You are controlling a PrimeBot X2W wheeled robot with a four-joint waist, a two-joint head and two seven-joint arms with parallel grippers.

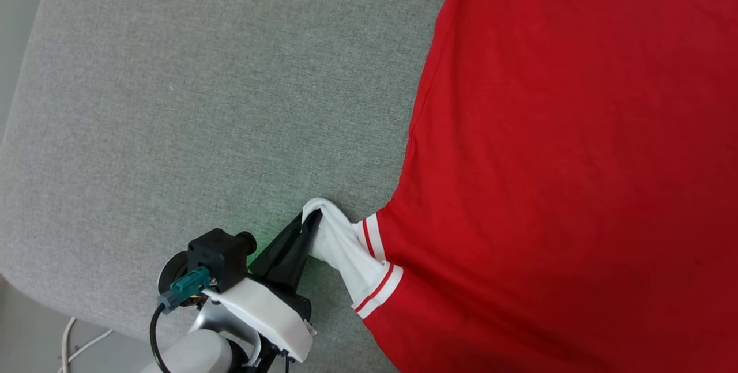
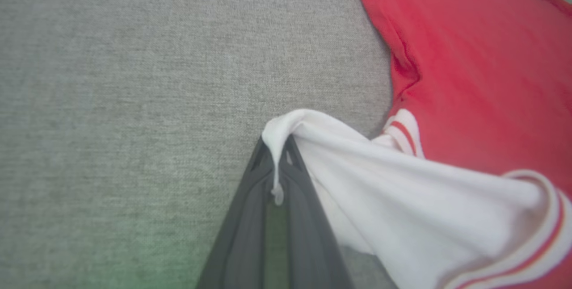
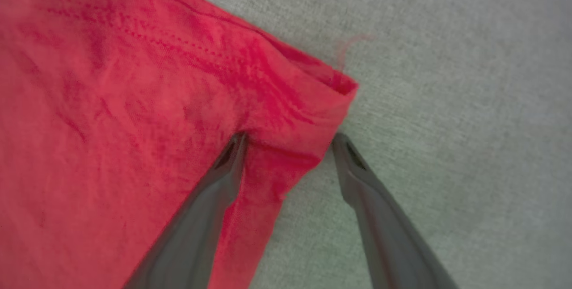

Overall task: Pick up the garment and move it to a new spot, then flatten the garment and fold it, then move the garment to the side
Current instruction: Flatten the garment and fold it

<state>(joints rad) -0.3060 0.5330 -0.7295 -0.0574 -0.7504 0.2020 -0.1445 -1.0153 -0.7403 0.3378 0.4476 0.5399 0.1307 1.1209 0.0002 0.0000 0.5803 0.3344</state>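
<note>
The red garment (image 1: pixel 565 148) lies spread over the right part of the grey surface, its plain side up. Its white sleeve (image 1: pixel 346 249) with red-and-white striped trim is drawn out to the left. My left gripper (image 1: pixel 313 218) is shut on the sleeve's edge, and the left wrist view shows the white cloth (image 2: pixel 380 177) pinched between the dark fingers of that gripper (image 2: pixel 278 146). In the right wrist view my right gripper (image 3: pixel 289 139) stands open over a hemmed corner of the garment (image 3: pixel 134 115). One finger rests on the red cloth, the other on the grey surface beside it.
The grey fabric surface (image 1: pixel 202 102) stretches free to the left of the garment. Its rounded front-left edge (image 1: pixel 52 298) drops to a pale floor, where a white cable (image 1: pixel 72 347) lies.
</note>
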